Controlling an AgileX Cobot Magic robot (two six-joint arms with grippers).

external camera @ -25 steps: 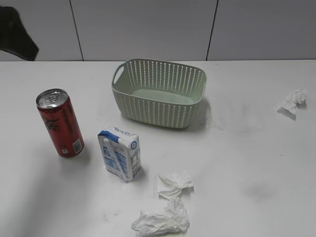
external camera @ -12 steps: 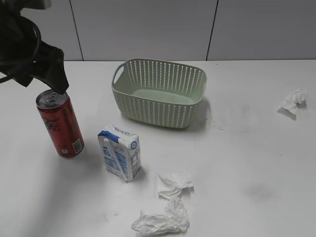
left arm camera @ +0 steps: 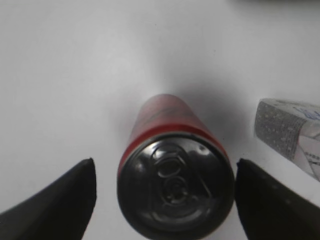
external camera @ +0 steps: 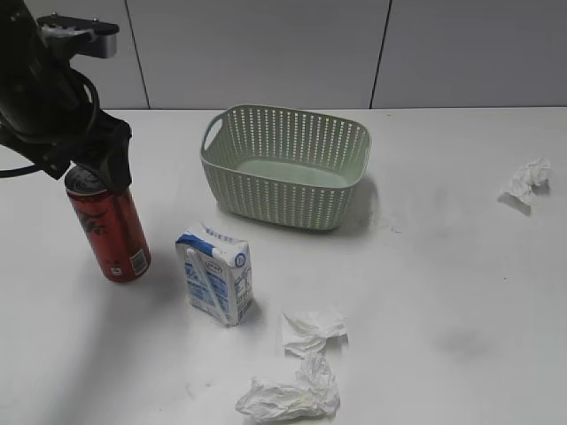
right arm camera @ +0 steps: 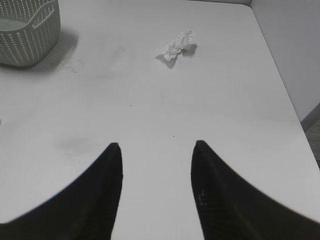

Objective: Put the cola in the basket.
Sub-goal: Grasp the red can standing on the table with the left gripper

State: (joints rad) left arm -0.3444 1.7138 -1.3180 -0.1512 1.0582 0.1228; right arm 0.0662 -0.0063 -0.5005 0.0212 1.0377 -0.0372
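Observation:
The cola (external camera: 113,235), a tall slim red can with a silver top, stands upright at the left of the table. In the left wrist view I see its top (left arm camera: 175,187) from above. My left gripper (external camera: 89,173) hovers right over the can's top, open, with one finger on each side of it (left arm camera: 165,165) and not touching. The basket (external camera: 285,165), pale green and perforated, stands at the back middle and looks empty. Its corner shows in the right wrist view (right arm camera: 25,32). My right gripper (right arm camera: 156,146) is open and empty above bare table, out of the exterior view.
A blue-and-white milk carton (external camera: 215,274) stands just right of the can; its corner shows in the left wrist view (left arm camera: 292,130). Crumpled tissues lie at the front middle (external camera: 312,329) (external camera: 291,394) and at the far right (external camera: 526,180).
My left arm has come in from the upper left and moved down over the can's top. The can, carton and basket have not moved.

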